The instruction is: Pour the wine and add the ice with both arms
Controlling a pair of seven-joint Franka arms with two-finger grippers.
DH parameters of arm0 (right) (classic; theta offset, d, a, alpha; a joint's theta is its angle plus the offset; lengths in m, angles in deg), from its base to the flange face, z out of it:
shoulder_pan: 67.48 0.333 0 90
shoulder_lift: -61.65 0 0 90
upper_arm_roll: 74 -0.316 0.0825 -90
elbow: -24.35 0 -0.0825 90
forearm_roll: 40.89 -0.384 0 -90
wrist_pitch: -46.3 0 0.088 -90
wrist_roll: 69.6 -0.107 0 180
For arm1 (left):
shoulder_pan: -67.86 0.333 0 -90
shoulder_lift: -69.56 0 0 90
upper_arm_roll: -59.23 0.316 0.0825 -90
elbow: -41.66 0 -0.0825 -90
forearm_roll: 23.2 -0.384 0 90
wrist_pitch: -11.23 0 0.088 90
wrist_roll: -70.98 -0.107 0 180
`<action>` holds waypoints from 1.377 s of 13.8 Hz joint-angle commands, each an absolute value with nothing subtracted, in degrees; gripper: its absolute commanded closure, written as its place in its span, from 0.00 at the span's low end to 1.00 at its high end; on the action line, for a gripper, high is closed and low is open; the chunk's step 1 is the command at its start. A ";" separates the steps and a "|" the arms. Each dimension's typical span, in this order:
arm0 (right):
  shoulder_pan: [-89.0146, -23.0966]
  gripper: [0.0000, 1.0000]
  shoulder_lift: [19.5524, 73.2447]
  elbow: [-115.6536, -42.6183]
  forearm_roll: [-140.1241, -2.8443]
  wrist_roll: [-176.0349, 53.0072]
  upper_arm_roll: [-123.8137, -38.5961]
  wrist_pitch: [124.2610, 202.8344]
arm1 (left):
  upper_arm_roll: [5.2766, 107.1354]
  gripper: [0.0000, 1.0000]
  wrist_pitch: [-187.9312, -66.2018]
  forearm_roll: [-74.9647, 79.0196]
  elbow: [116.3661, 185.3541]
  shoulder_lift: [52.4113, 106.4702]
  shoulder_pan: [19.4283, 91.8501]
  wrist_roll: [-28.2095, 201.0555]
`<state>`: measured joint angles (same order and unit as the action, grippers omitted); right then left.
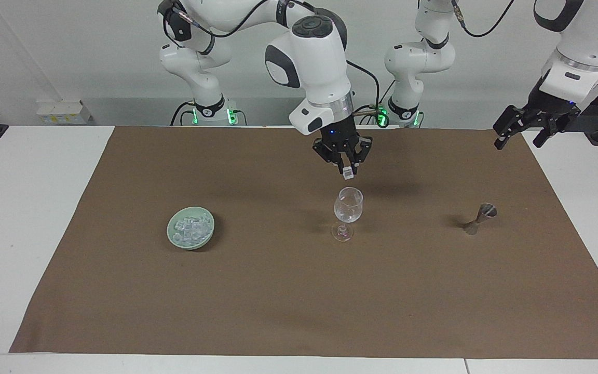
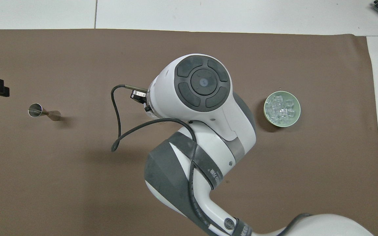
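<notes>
**Caller:** Start at your fingertips. What have you got?

**Arm:** My right gripper (image 1: 348,171) is clenched on a single ice cube (image 1: 349,174), pinched at the very tips, and it hangs directly over the wine glass (image 1: 348,205). The cube is clear of the rim, not touching it. I hold it low and centred, I'd say, so that when released it falls straight into the bowl rather than bouncing off the edge.

**Caller:** From above?

**Arm:** My own wrist covers the glass there, so the facing view is the one to trust.

**Caller:** And the cube itself?

**Arm:** Small, whitish and translucent, far smaller than the glass bowl. The rest of the ice (image 2: 281,108) is heaped in the pale green bowl (image 2: 296,118) on the brown mat (image 1: 278,301), toward my own end of the table, well apart from the glass.

**Caller:** Your partner?

**Arm:** The left gripper (image 1: 521,130) waits with fingers spread and empty, up over the mat's edge at its own end. The metal jigger (image 1: 479,218) stands on the mat below it, beside the glass but well apart, handy for the pouring, I'd judge.
</notes>
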<state>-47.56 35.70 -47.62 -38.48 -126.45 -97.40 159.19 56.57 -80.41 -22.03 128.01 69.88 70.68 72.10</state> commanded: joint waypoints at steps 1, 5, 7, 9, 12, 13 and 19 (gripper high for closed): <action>-47.35 1.00 33.27 -45.43 -38.09 -127.26 -97.56 159.94 | 56.42 0.00 -79.83 -21.26 127.71 69.91 71.28 71.68; -47.35 1.00 31.24 -46.05 -36.51 -127.26 -97.73 163.02 | 56.42 0.00 -79.83 -21.26 127.71 69.91 71.28 71.60; -47.35 1.00 31.07 -47.01 -35.45 -127.52 -97.82 163.54 | 56.42 0.00 -79.83 -21.18 127.71 69.99 71.28 71.60; -46.30 1.00 30.54 -47.10 -35.10 -128.14 -97.74 164.07 | 56.42 0.00 -79.83 -21.18 127.71 69.91 71.28 71.59; -46.39 1.00 30.54 -47.80 -34.92 -128.22 -97.73 164.69 | 56.42 0.00 -79.83 -20.03 127.71 70.00 71.28 71.51; -46.47 1.00 30.54 -47.89 -35.01 -128.22 -97.73 165.30 | 56.42 0.00 -79.83 -20.03 127.71 70.00 71.28 71.51; -47.27 1.00 30.63 -49.65 -34.57 -128.22 -97.73 166.27 | 56.42 0.00 -79.83 -20.12 127.71 69.91 71.28 71.51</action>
